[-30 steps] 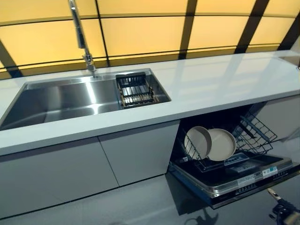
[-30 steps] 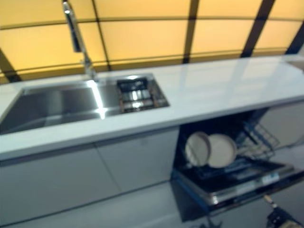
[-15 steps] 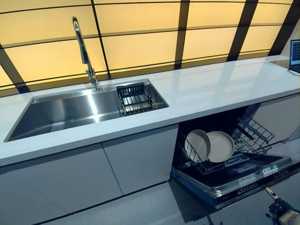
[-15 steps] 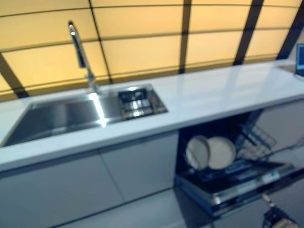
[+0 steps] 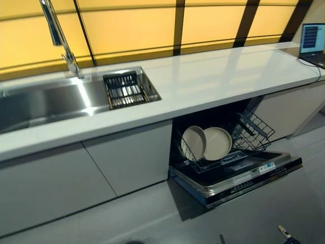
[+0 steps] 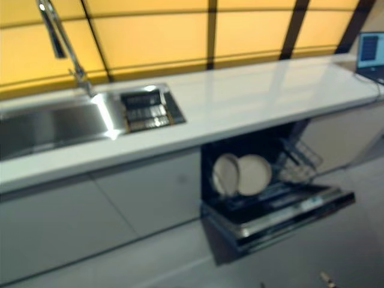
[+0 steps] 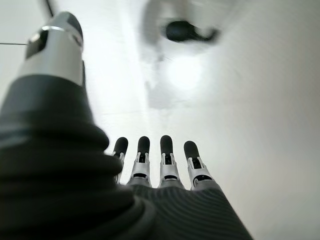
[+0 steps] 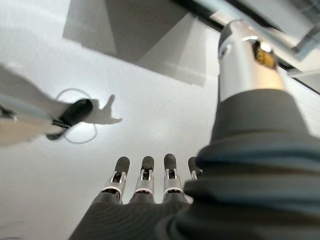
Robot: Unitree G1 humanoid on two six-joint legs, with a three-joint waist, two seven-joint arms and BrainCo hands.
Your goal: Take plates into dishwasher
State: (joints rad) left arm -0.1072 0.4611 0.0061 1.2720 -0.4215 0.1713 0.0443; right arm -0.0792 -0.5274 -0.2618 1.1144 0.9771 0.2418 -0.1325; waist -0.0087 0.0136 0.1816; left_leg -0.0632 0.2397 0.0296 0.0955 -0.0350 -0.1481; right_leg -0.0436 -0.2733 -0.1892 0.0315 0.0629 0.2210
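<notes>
From the left eye view, two plates (image 5: pixel 206 143) stand upright in the rack (image 5: pixel 254 133) of the open dishwasher (image 5: pixel 238 175) under the desk (image 5: pixel 213 81). The left wrist view shows the left hand (image 7: pixel 165 165) empty, fingers straight. The right wrist view shows the right hand (image 8: pixel 145 182) likewise relaxed and empty above the floor (image 8: pixel 150 110).

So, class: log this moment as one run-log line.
two round beige plates: upright in open dishwasher's wire rack | left hand: open, empty | right hand: open, empty

Sink (image 5: pixel 35 104) cut off at 9 o'clock, faucet (image 5: pixel 58 35) top cropped at 11 o'clock, laptop (image 5: pixel 311 43) cropped at 2 o'clock, dishwasher (image 5: pixel 231 175) interior shadowed, rear plate (image 5: pixel 194 142) partly overlapped.
</notes>
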